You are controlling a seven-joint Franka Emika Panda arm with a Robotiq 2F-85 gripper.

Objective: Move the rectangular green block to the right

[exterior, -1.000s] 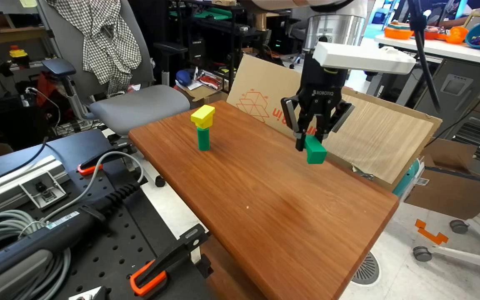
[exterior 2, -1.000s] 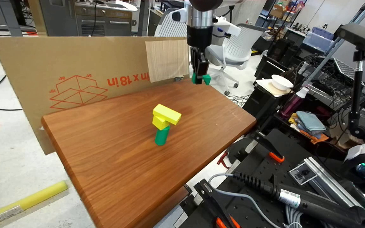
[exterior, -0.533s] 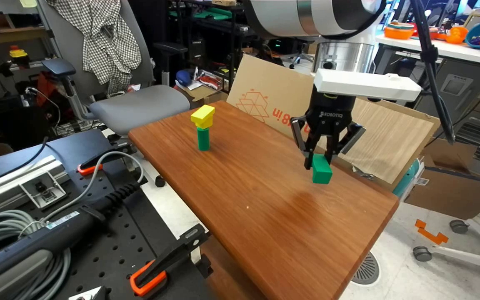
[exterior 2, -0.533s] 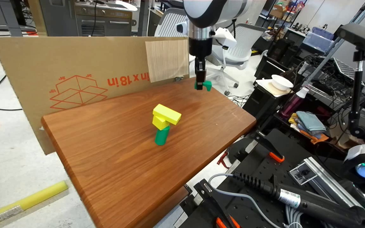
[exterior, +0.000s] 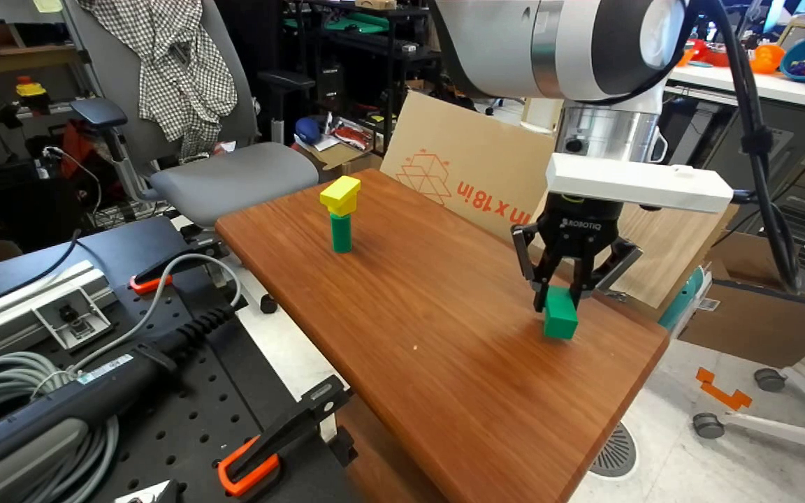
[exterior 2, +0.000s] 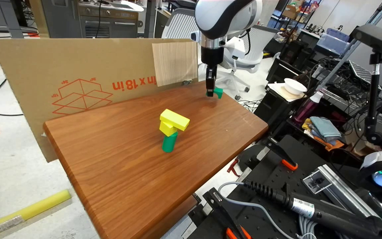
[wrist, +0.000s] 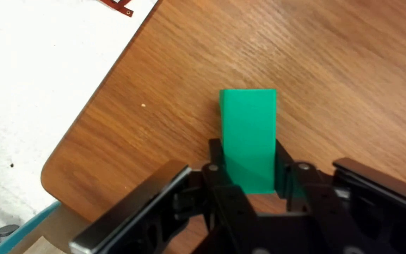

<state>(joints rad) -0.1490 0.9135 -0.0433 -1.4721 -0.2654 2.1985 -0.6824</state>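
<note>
Both the gripper and the rectangular green block are now lower and more to the right than half a second ago, while the stack at the left stays in its place. The jaws are closed upon the block and press its two long sides; one end projects beyond them, as the wrist view shows. I suppose this hold across the narrow width is chosen because it leaves the underside free for setting down. In both exterior views the block is to the right of the stack, over the right part of the tabletop; whether it already touches, I cannot tell surely, but it seems just above. The stack, a green cylinder with a yellow block and a longer yellow bar on top, stands well apart, so a collision is, in my judgement, unlikely. Probably only lowering and releasing remain.
</note>
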